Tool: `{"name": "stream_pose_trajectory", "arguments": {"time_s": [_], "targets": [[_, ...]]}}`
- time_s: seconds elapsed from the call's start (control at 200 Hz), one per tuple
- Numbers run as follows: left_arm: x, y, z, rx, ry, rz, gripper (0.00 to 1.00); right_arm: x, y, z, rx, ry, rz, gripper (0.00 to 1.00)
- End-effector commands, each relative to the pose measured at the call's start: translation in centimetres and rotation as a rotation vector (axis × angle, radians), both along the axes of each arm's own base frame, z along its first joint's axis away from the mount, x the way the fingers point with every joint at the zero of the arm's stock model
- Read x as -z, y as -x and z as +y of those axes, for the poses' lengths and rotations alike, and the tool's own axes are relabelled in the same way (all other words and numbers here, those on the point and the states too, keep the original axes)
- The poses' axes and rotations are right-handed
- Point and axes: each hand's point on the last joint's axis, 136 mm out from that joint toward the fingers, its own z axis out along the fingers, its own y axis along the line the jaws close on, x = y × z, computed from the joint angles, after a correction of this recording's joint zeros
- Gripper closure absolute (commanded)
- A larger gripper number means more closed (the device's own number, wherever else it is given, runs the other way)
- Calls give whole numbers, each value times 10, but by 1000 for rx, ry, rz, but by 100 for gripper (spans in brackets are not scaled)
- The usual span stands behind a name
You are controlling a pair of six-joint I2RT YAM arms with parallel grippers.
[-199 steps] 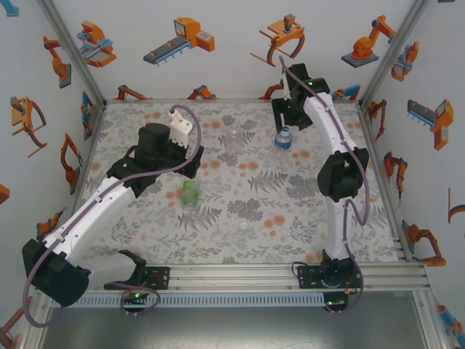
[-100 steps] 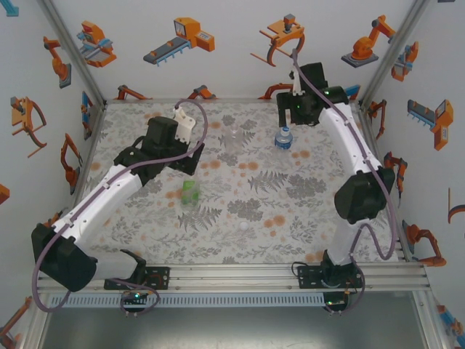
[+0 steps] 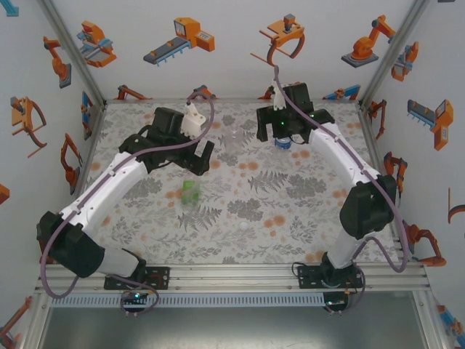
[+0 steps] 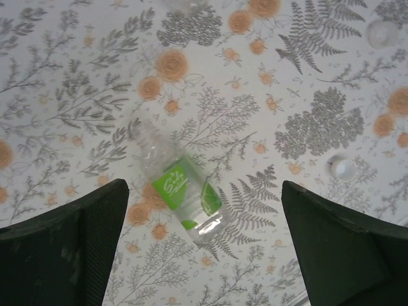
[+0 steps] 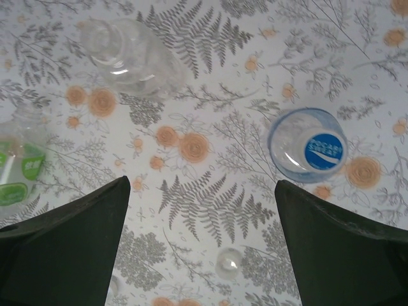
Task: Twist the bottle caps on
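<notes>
A green-labelled bottle (image 4: pixel 180 189) lies below and between the wide-apart fingers of my left gripper (image 4: pixel 204 186), which is open and touches nothing. It also stands out as a green bottle (image 3: pixel 189 192) just in front of the left gripper (image 3: pixel 186 157). A white cap (image 4: pixel 343 167) rests to its right. My right gripper (image 5: pixel 203 183) is open above the cloth, near the blue-logo bottle (image 5: pixel 308 152) and the plain clear bottle (image 5: pixel 129 56). A translucent cap (image 5: pixel 228 262) lies between its fingers. From above, the right gripper (image 3: pixel 282 132) hovers over the blue-logo bottle (image 3: pixel 283 142).
The floral cloth (image 3: pixel 305 211) covers the table inside white walls with orange robot prints. The clear bottle (image 3: pixel 232 138) stands between the two grippers at the back. One small cap (image 3: pixel 243 227) lies alone on the cloth's front half. An aluminium rail (image 3: pixel 240 273) runs along the near edge.
The left gripper has shifted slightly to the right, staying behind the green bottle. The right gripper has moved left and over the blue-logo bottle, and its jaws have widened.
</notes>
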Motion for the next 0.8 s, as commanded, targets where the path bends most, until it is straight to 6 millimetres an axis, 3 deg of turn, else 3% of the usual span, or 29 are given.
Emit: {"name": "stream_pose_trajectory", "arguments": {"time_s": [0.0, 0.451, 0.606, 0.796], "targets": [[-4, 16, -10, 88, 33, 50, 3, -9, -5, 17, -12, -33, -48, 16], [-15, 21, -3, 82, 45, -5, 3, 7, -18, 67, -58, -71, -131, 13], [-14, 19, 3, 48, 42, -34, 3, 17, -24, 74, -49, -102, -156, 1], [-15, 5, 19, -75, 35, -107, 3, 30, -30, 82, -74, -154, -239, 1]]}}
